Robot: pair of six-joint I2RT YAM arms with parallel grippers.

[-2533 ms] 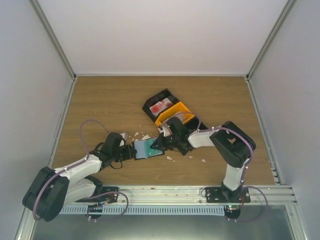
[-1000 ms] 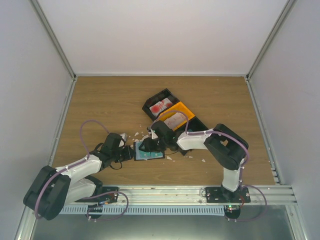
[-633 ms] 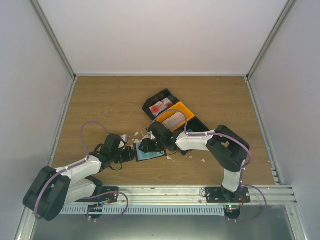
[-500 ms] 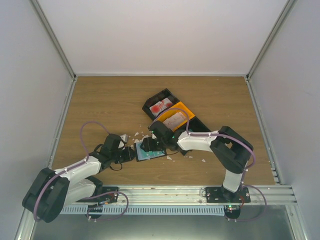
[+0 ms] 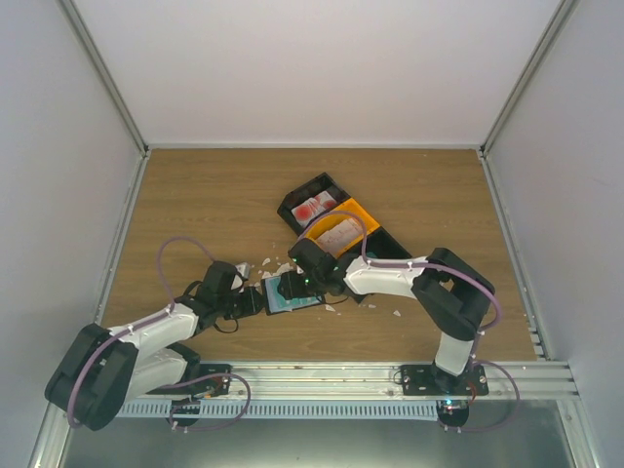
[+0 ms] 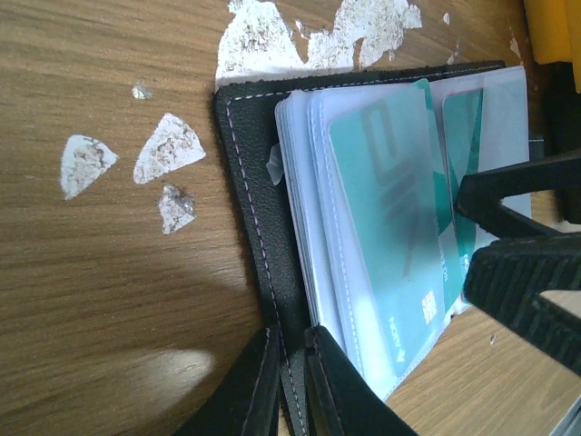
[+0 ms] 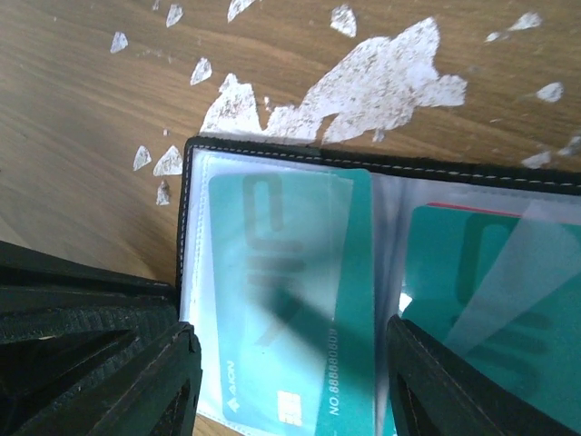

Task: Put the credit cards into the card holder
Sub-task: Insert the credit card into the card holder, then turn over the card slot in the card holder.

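The black card holder lies open on the wood, its clear sleeves facing up. My left gripper is shut on the black cover edge of the holder. A teal credit card sits in the left sleeve and a second teal card lies on the right side. My right gripper hangs open over the left card, one finger on each side, holding nothing. More red-and-white cards rest in a black bin, and a pale one in the orange bin.
White paper scraps litter the wood around the holder's far edge. The black bin and orange bin sit just behind the right arm, with another black bin beside them. The two grippers are close together.
The right gripper turned a little above the open holder, and its jaws have opened. The left gripper has closed further and kept its place.
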